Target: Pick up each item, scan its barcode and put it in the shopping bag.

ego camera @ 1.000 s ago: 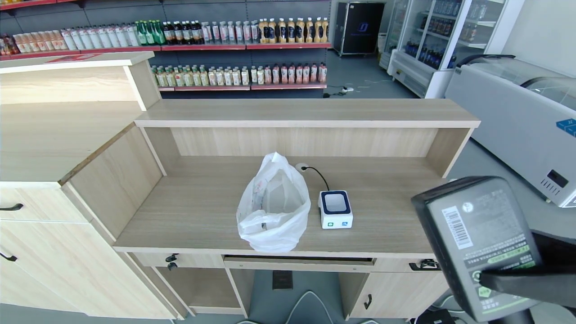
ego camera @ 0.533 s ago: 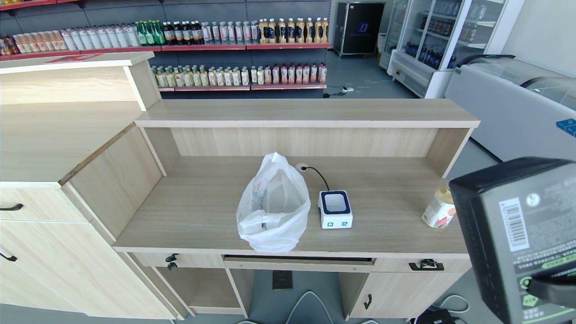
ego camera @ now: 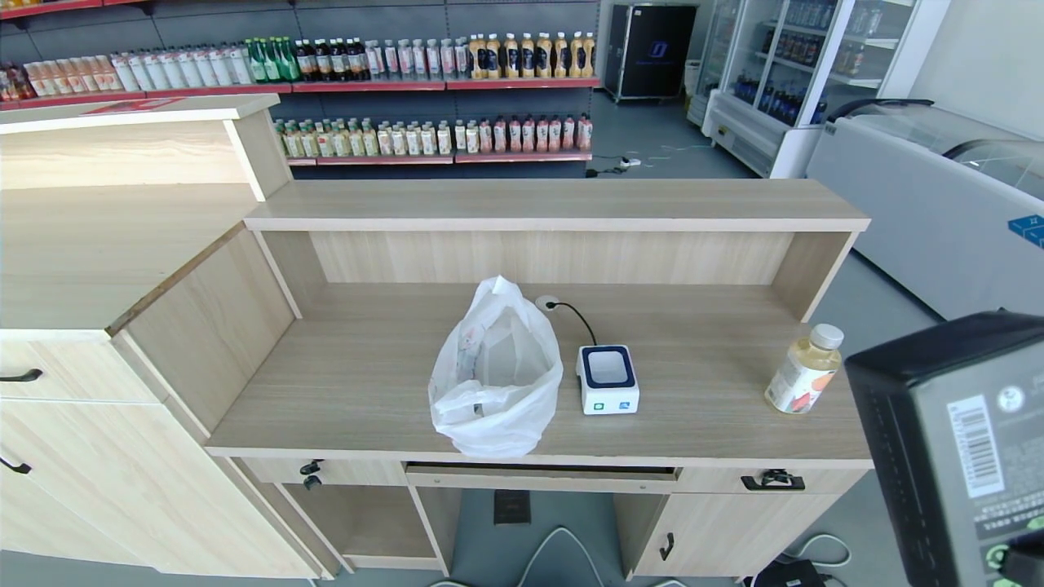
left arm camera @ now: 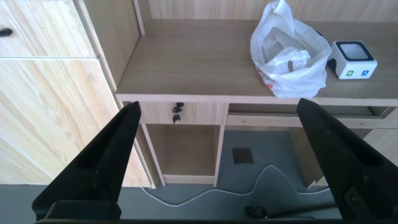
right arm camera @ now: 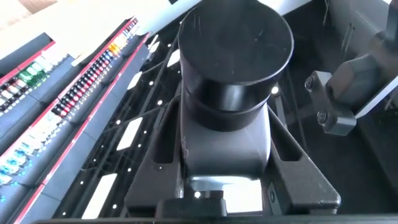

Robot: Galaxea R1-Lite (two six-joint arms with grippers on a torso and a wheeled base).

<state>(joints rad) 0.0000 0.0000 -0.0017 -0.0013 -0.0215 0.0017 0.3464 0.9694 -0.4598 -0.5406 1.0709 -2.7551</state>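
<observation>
A black container (ego camera: 954, 456) with a white barcode label hangs close to the head camera at the lower right, off the counter's right end. My right gripper (ego camera: 1026, 558) is shut on it. From the right wrist the container's round cap (right arm camera: 236, 68) shows, with the right gripper (right arm camera: 230, 186) clamped around the body. On the counter (ego camera: 367, 383) stand a white shopping bag (ego camera: 495, 371), mouth open, and a white scanner (ego camera: 608, 379) just right of it. A juice bottle (ego camera: 803, 371) stands near the right end. My left gripper (left arm camera: 219, 106) is open, higher than the counter top, before the counter's front, facing the bag (left arm camera: 289, 53) and scanner (left arm camera: 353, 59).
A raised ledge (ego camera: 555, 204) runs along the back of the counter, with side walls at both ends. A drawer (ego camera: 542, 473) under the front edge stands slightly ajar. A chest freezer (ego camera: 938, 204) is to the right, drink shelves behind.
The black container in my right gripper has swung right and lower in the head view, off the counter's end, uncovering the juice bottle. Bag and scanner have not moved.
</observation>
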